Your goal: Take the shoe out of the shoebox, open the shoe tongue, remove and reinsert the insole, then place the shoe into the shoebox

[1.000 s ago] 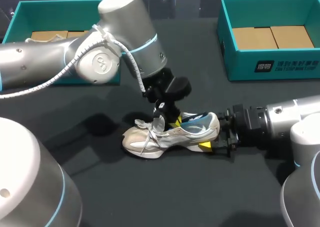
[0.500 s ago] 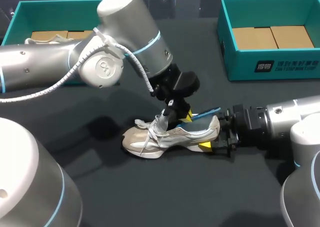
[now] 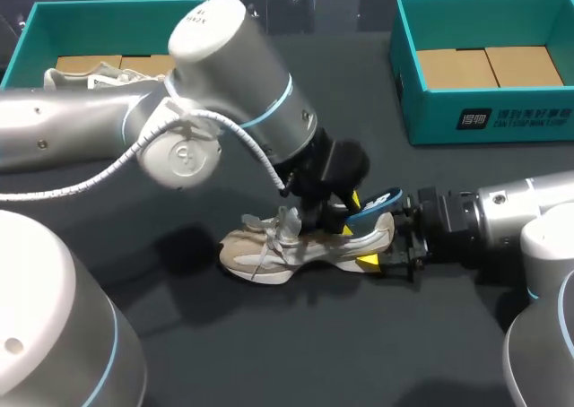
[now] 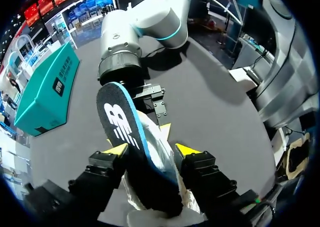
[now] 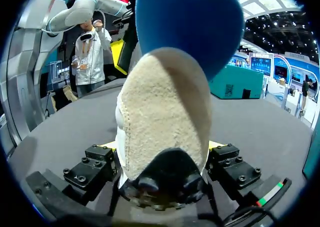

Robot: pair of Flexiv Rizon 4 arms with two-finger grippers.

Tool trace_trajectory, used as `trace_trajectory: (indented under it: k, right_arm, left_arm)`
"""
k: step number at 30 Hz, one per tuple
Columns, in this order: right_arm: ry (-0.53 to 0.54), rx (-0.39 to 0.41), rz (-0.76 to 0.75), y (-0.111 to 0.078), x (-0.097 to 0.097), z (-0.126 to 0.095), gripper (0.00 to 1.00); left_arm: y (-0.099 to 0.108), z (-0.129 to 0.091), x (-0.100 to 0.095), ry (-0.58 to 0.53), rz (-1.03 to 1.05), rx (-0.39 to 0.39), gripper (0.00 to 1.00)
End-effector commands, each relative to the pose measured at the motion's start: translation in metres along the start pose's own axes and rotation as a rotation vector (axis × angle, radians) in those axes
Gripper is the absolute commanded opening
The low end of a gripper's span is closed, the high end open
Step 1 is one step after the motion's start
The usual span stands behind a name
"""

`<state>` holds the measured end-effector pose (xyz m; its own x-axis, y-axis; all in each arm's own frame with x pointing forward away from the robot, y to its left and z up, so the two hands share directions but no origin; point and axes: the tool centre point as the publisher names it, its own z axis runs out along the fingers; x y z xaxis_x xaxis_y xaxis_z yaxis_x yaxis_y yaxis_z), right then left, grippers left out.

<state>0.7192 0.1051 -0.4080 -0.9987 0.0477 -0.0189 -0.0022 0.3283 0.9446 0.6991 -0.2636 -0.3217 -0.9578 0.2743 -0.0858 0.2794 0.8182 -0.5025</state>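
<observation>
Beige suede and white mesh made up the shoe (image 3: 300,246), which sat on its sole near the middle of the dark worktop (image 3: 179,335), toe toward the left arm's side and heel toward the right. Its laces lay loose over the front.

The right tool (image 3: 393,251) came in low from the right and was clamped on the heel, one yellow-tipped finger on each side. In the right wrist view the fuzzy heel filled the space between those fingers and touched both.

The blue insole (image 3: 375,203) stood partly out of the shoe's opening. Its heel end slanted up over the collar toward the right tool, while its front end was hidden inside the shoe.

The left tool (image 4: 151,150) reached down from above onto the shoe's opening. In its own wrist view the insole ran up between its two fingers, black top side facing the camera. The fingers appeared to pinch it by its edges, though the contact points were partly hidden by the insole itself.

Two open teal shoeboxes stood at the far side of the worktop, well apart from the shoe. The left shoebox (image 3: 31,30) held a second pale shoe (image 3: 81,73). The right shoebox (image 3: 489,120) showed only brown cardboard (image 3: 489,66) on its floor.
</observation>
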Motion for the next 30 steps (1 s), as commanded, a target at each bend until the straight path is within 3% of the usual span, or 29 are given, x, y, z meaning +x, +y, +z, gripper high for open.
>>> trace_trajectory:
  k: [1,15,21,28,30]
  right_arm:
    - [0.000,0.002,0.000,0.000,0.001,0.000,0.00]
    - [0.000,0.002,0.000,0.000,0.001,0.000,0.00]
    - [0.000,0.002,0.000,0.000,0.001,0.000,0.00]
    - [0.000,0.002,0.000,0.000,0.001,0.000,0.00]
    - [0.000,0.002,0.000,0.000,0.001,0.000,0.00]
  left_arm:
    - [0.004,-0.005,0.019,-0.160,-0.010,0.026,0.63]
    - [-0.002,0.010,0.009,-0.373,-0.110,0.058,0.58]
    - [-0.003,0.015,0.000,-0.419,-0.142,0.066,0.47]
    - [-0.003,0.023,-0.012,-0.434,-0.160,0.046,0.42]
    - [-0.003,0.025,-0.015,-0.440,-0.172,0.036,0.36]
